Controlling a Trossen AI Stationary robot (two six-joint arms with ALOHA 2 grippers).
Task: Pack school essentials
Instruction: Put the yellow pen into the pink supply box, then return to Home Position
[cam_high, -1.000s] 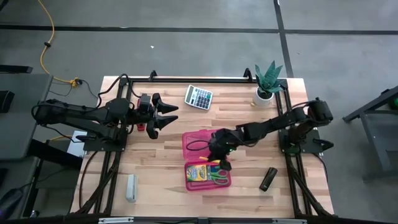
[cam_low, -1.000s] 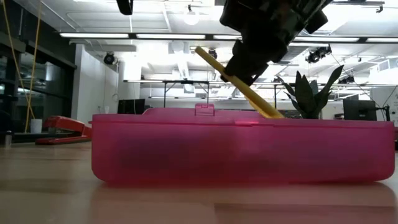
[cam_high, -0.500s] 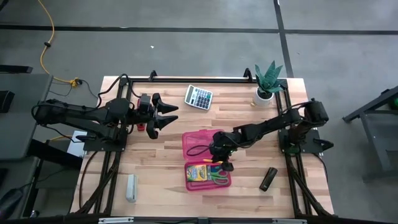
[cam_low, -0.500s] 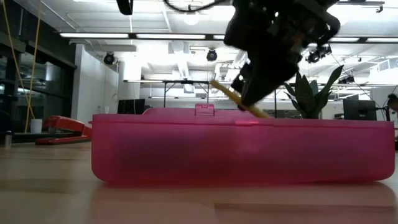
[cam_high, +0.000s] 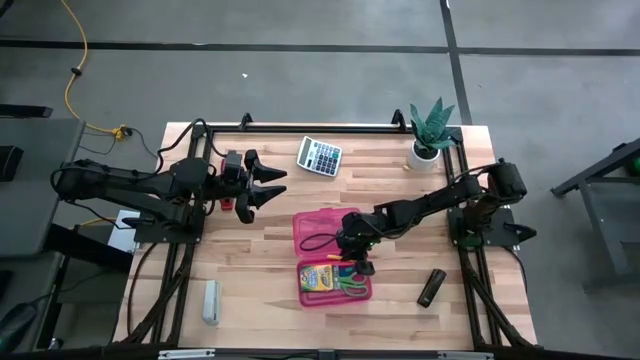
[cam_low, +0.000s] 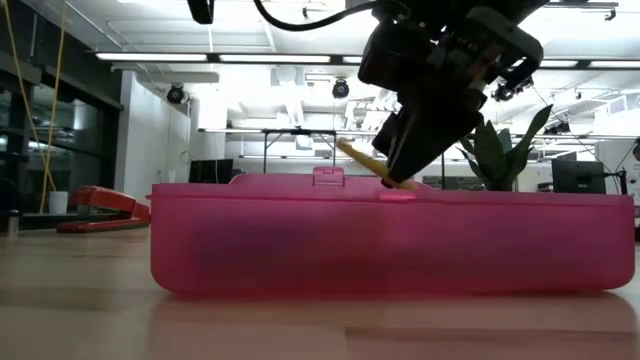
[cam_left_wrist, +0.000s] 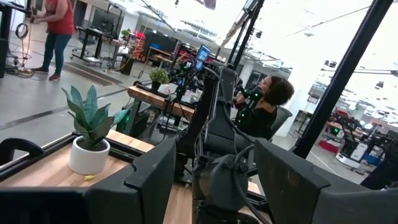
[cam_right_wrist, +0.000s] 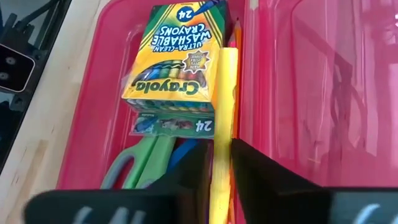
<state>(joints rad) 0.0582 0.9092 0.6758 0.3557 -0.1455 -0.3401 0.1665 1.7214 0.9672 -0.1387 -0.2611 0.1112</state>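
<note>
Right gripper (cam_right_wrist: 222, 163) sits low over the translucent pink plastic case (cam_right_wrist: 93, 93), fingers narrow around a slim yellow pencil (cam_right_wrist: 225, 99). Just ahead of it in that tray: glossy cardboard crayon box (cam_right_wrist: 177, 59), green-handled scissors (cam_right_wrist: 146, 163) beside the pencil. Left gripper (cam_high: 268, 187) waits well off to the side, jaws half open.

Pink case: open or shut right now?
Open. The pink case lies spread flat, its lid half beside the half holding the crayon box and scissors.

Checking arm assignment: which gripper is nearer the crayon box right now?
Right. The right gripper hangs over the pink case, right beside the crayon box, with a yellow pencil between its fingers. The left gripper waits far off, near the table's back left.
</note>
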